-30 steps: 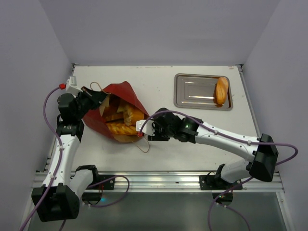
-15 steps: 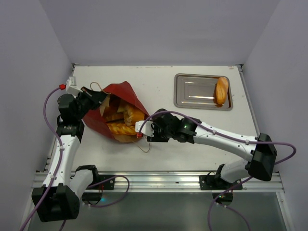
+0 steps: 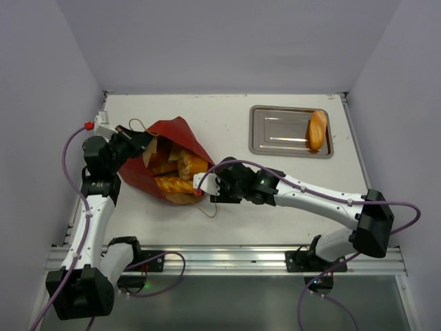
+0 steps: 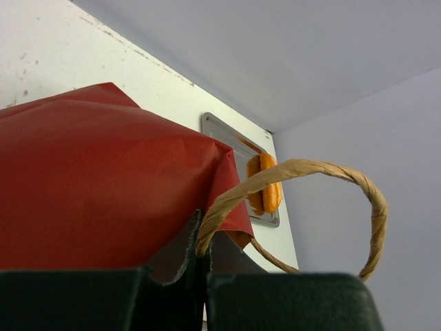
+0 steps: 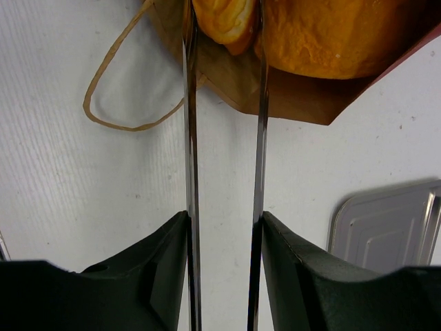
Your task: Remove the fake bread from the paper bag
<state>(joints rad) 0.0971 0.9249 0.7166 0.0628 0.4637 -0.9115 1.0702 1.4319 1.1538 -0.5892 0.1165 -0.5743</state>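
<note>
lying on its side at the left of the table (image 3: 241, 217), the paper bag (image 3: 172, 131) opens its mouth toward the right gripper (image 3: 204, 185), whose jaws stand part-open astride the end of a bread (image 5: 222, 19), seemingly not yet clamped. step in hand: reaching in. next: close, then draw out toward the tray (image 3: 275, 131), which bears one loaf (image 3: 317, 129). the left gripper (image 3: 134, 141) is clamped tight on the bag's rim. a loose handle (image 5: 87, 105) lies beside the path.

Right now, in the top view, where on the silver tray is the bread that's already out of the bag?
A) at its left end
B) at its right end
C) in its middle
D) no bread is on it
B: the bread lies along the right end of the tray, well apart from the paper bag.
</note>
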